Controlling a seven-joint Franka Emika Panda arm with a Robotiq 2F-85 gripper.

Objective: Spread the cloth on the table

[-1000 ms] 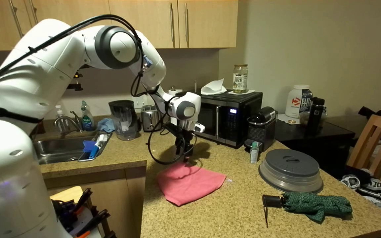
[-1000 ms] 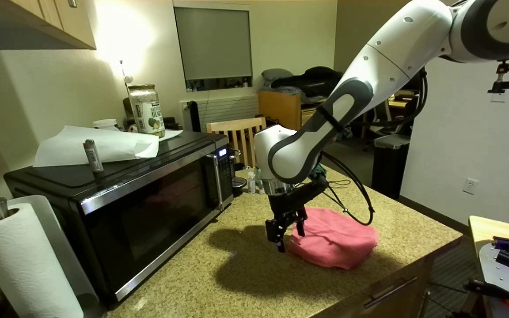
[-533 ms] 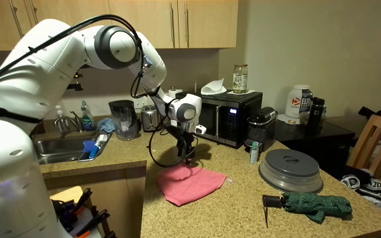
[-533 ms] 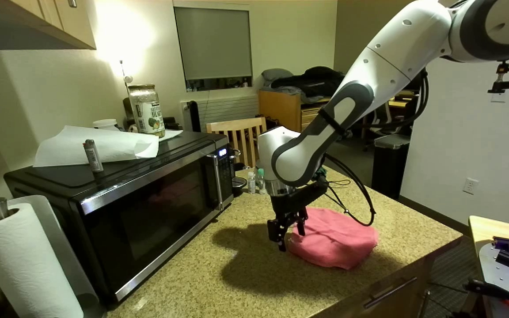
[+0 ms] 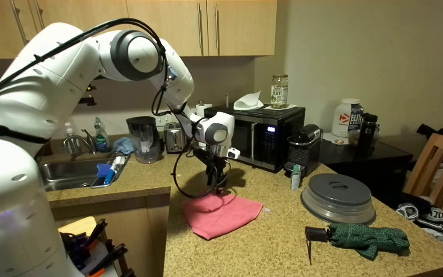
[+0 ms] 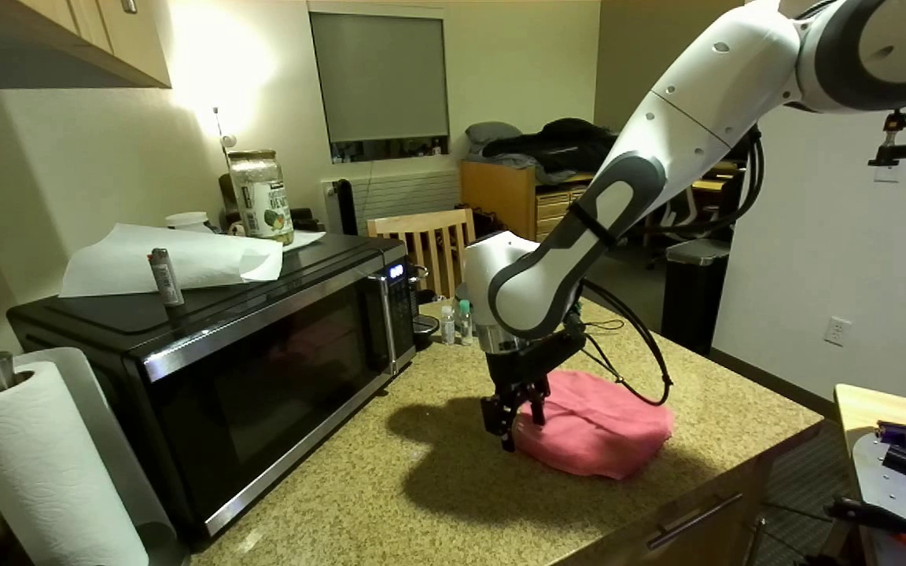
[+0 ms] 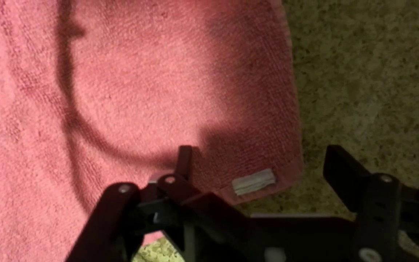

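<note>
since the earlier frame, we see that the gripper [image 6: 523, 432] sits a little lower and slightly closer to the pink cloth [image 5: 223, 217], while the cloth lies in the same place. in the wrist view we see the gripper's fingers [image 7: 344, 178] standing well apart, and a corner of the cloth shows in the gap: one finger is over the cloth, the other over the speckled counter [image 5: 267, 254], just beside the cloth's edge. we cannot tell whether either fingertip touches the cloth or the counter. near that corner we see a small white tag [image 7: 254, 182], and a curved shadow [image 7: 66, 72] falls across the fabric.

the cloth rests on the counter, partly under the gripper, and in an exterior view we make out creases across it; we cannot tell how many layers it lies in. the gripper stands over the edge that faces the microwave [image 6: 280, 369], which is apart from the cloth. on top of the microwave we see a jar [image 6: 264, 196], some white paper [image 6: 115, 259] and a lighter [image 6: 166, 279] standing on end, and a paper towel roll [image 6: 52, 472] stands beside it. in an exterior view we also see a green umbrella [image 5: 367, 237] lying on the counter near a grey lid [image 5: 338, 196], and a small bottle [image 5: 295, 179] standing near the coffee machine [image 5: 304, 154].
</note>
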